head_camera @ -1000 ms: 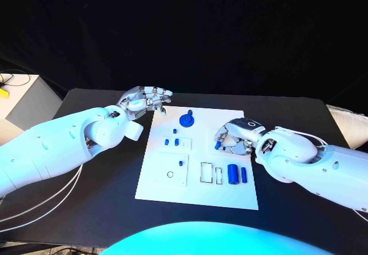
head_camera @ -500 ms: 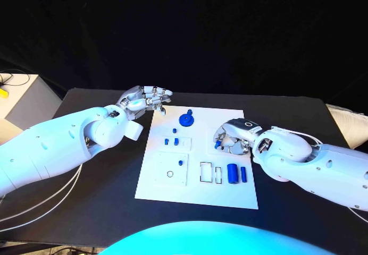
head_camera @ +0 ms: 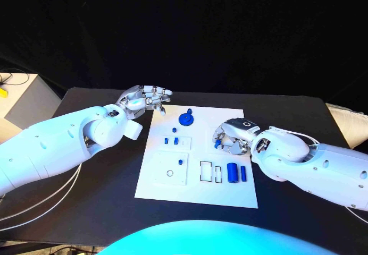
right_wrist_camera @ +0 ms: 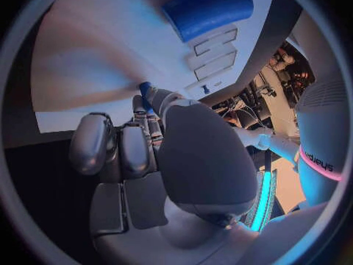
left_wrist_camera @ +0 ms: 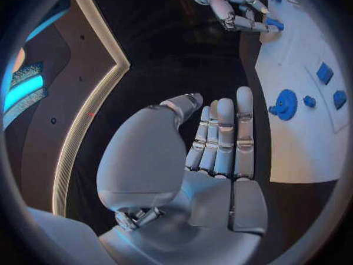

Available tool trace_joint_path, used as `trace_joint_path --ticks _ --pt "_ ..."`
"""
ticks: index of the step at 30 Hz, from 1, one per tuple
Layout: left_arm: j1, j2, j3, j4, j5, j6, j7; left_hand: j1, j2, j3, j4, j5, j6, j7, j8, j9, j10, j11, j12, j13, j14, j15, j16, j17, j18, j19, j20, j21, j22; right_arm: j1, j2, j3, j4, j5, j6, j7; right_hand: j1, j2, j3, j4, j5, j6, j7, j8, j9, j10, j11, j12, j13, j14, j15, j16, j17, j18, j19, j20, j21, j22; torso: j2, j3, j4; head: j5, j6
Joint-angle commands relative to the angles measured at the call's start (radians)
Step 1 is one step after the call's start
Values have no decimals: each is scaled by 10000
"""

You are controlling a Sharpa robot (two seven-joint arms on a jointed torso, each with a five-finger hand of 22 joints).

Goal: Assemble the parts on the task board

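Note:
The white task board (head_camera: 198, 183) lies in the middle of the black table. My right hand (head_camera: 234, 135) hovers over the board's right side and pinches a small blue part (head_camera: 218, 142) at its fingertips; the right wrist view shows that part (right_wrist_camera: 146, 89) against the board (right_wrist_camera: 103, 53). A blue round part with a knob (head_camera: 186, 119) sits near the far edge. Small blue pieces (head_camera: 172, 141) and two blue cylinders (head_camera: 237, 173) rest in the board. My left hand (head_camera: 145, 99) hangs by the board's far left corner, holding nothing, fingers straight in the left wrist view (left_wrist_camera: 220, 141).
A pale box (head_camera: 23, 103) stands off the table's left edge. Cables (head_camera: 46, 202) hang under my left arm. Rectangular slots (head_camera: 208, 171) and a square plate with a ring (head_camera: 170, 170) lie on the board's near half.
My right hand has stayed over the board's right side, still pinching the small blue part. The left hand has stayed put.

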Motion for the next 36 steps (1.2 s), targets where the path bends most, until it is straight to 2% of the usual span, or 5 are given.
trace_joint_path --ticks 1,9,26,32,36 --pt "0 2 8 38 -23 181 25 45 68 -40 19 7 -16 -26 35 -13 -82 15 -25 -8 -60 -13 -38 -8 150 63 -15 -35 -9 -23 -22 -4 79 -192 -675 6 134 139 213 -221 106 111 -25 91 98 543 -383 121 269 76 -77 84 80 -138 45 -50 137 120 4 -1 2 7 -8" --pt "0 -14 8 41 -23 184 9 45 68 -40 19 7 -16 -26 35 -13 -82 15 -25 -8 -60 -13 -38 -8 150 63 -15 -35 -9 -41 -194 17 345 550 -1315 -101 -378 40 780 -772 266 179 -69 278 349 782 -441 76 550 97 -123 146 193 -170 44 -103 333 361 -7 -2 1 23 -28" --pt "-1 37 8 -17 -28 239 -42 57 80 -38 14 9 -18 -31 41 -15 -90 10 -24 -13 -62 -16 -41 -7 152 64 -17 -40 -12 253 -820 295 1745 2762 -1269 -165 -567 29 959 -981 311 160 -65 324 435 804 -441 30 646 97 -126 146 193 -172 32 -108 354 402 -10 9 -14 61 -3" --pt "-3 92 8 -40 -29 245 -32 57 80 -38 14 9 -18 -31 41 -15 -90 10 -24 -13 -62 -16 -41 -7 152 64 -17 -40 -12 203 -282 237 1970 2774 -1116 -44 -615 32 1003 -1037 334 150 -61 332 455 804 -438 16 670 90 -124 129 159 -165 20 -107 328 383 -12 12 -24 106 -15" --pt "-3 146 8 -57 -30 252 -34 57 80 -38 14 9 -18 -31 41 -15 -90 10 -24 -13 -62 -16 -41 -7 152 64 -17 -40 -12 111 274 123 1913 2540 -1084 -22 -615 32 1003 -1037 334 150 -61 332 455 804 -438 16 670 90 -124 129 159 -165 20 -107 328 383 -11 8 20 150 -12"
